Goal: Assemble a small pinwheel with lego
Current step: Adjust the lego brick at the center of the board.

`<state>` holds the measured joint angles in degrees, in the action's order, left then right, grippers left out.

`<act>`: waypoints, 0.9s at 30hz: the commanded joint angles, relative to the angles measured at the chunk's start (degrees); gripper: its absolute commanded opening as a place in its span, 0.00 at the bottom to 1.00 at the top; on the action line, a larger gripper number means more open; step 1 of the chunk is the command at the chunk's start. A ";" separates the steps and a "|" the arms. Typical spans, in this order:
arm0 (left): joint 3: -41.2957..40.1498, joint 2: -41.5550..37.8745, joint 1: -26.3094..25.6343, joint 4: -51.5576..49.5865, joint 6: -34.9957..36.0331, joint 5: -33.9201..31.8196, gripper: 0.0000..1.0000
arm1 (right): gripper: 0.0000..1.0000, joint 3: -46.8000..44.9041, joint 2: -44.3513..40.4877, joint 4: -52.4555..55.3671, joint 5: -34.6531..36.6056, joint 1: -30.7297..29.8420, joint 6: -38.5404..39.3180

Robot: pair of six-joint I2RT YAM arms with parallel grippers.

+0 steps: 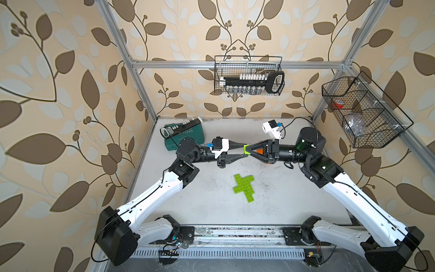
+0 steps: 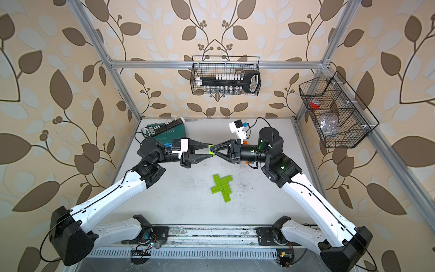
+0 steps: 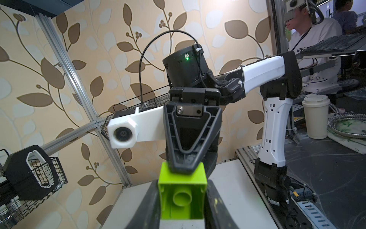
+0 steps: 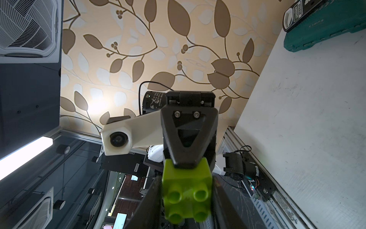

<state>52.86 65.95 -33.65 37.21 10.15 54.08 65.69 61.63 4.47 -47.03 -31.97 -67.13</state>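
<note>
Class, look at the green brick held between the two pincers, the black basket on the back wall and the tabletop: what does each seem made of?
Green brick: moulded plastic, smooth with a slight sheen; hollow underside with a tube, round studs.
Black basket: probably coated metal wire; a thin grid you can see through.
Tabletop: white matte board, scuffed; material unclear.

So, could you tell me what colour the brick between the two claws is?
Lime green; the brick shows best in the right wrist view.
</note>
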 commanded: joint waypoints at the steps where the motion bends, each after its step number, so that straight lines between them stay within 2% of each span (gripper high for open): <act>1: 2.16 -0.63 0.72 -0.09 0.94 0.93 0.00 | 0.31 -0.77 -0.57 -1.92 -1.79 -0.78 -0.85; 7: 3.60 -0.25 0.65 -4.96 1.62 0.19 0.00 | 0.19 -0.93 -1.13 -1.84 -0.97 -0.86 -0.53; 9: 5.01 0.13 0.47 -8.68 1.61 -0.43 0.40 | 0.16 -0.67 -1.43 -0.57 -0.05 -0.88 0.99; 10: 5.84 0.21 0.19 -10.96 1.61 -0.88 0.73 | 0.15 -0.16 -1.55 1.36 1.03 -0.88 2.69; 11: 6.53 0.23 -0.07 -13.29 1.98 -0.92 0.98 | 0.14 0.63 -1.76 4.28 2.51 -0.90 4.96; 13: 6.80 -0.35 -0.68 -16.48 2.33 -2.31 0.99 | 0.12 2.67 -2.33 13.02 7.16 -0.76 10.79; 16: 5.51 -1.88 -2.51 -22.12 2.13 -10.90 0.99 | 0.11 6.03 -2.42 28.85 19.02 -0.75 21.34; 18: 4.95 -2.85 -3.49 -26.31 -0.79 -16.23 0.99 | 0.11 7.61 -1.98 38.10 28.06 -0.78 26.70; 21: 3.57 -3.61 -7.35 -32.54 -5.48 -26.21 0.99 | 0.09 8.30 -0.88 48.57 39.55 -0.80 31.34; 24: 5.84 -1.48 -15.29 -45.25 -6.63 -40.94 0.99 | 0.08 7.85 0.88 55.92 47.89 -0.82 33.87; 25: 6.19 -0.52 -16.35 -48.17 -9.95 -45.33 0.99 | 0.08 7.11 1.29 57.49 49.96 -0.78 34.37; 27: 5.68 0.61 -16.53 -51.33 -17.54 -48.88 0.99 | 0.07 4.85 1.87 58.28 51.43 -0.81 35.14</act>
<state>57.28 65.36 -49.69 -3.66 1.78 19.05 72.34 62.74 53.63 -5.52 -32.67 -36.95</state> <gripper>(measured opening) 0.989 0.278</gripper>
